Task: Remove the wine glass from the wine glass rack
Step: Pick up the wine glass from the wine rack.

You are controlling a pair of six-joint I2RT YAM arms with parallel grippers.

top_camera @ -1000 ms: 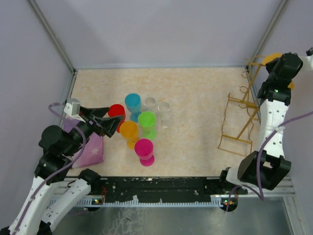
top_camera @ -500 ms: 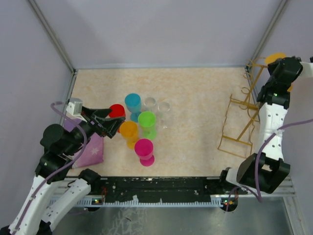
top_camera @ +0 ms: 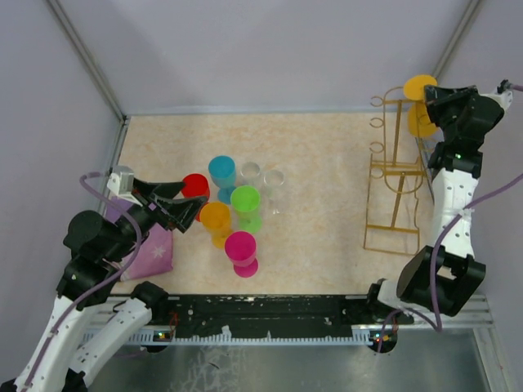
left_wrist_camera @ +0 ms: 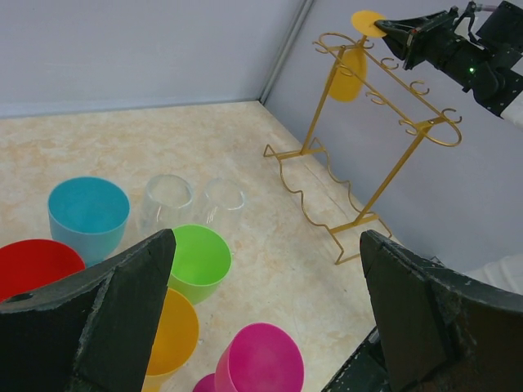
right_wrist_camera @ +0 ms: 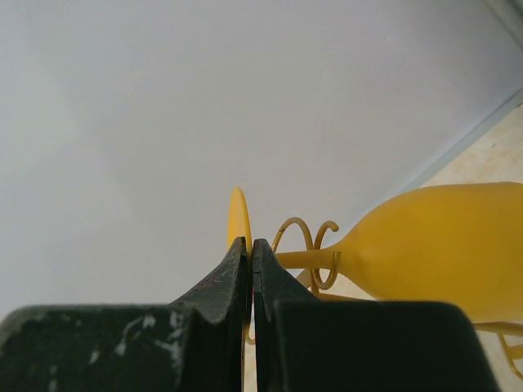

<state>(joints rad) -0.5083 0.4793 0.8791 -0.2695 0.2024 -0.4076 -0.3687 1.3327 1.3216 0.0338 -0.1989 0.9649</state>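
Right gripper (right_wrist_camera: 248, 245) pinching thin foot of yellow wine glass (right_wrist_camera: 441, 245); glass hangs bowl-down on wine glass rack (left_wrist_camera: 391, 176), far right. Left gripper (left_wrist_camera: 268, 237) spread wide, near left, beside coloured cups (left_wrist_camera: 88, 214).

Gold-toned wine glass rack (top_camera: 397, 168): thin, shiny metal wire.
The yellow wine glass (right_wrist_camera: 445, 249) looks like smooth, frosted plastic; the tabletop (top_camera: 327, 155) is matt and marbled.

Coloured cups (top_camera: 245, 198), clear glasses (top_camera: 251, 173), purple cloth (top_camera: 151, 249)
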